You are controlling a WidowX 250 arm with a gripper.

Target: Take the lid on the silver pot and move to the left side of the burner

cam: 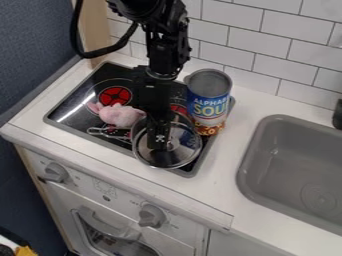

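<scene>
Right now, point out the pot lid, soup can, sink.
Pot lid (189, 143): camera view, right part of its glass.
Soup can (210, 97): camera view, blue label.
Sink (247, 167): camera view, its left rim.

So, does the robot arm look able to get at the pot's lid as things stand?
Yes, most likely: the gripper hangs right over the middle of the lid, with nothing lying on the glass. The soup can stands close beside it but seems to leave the way down free.
</scene>
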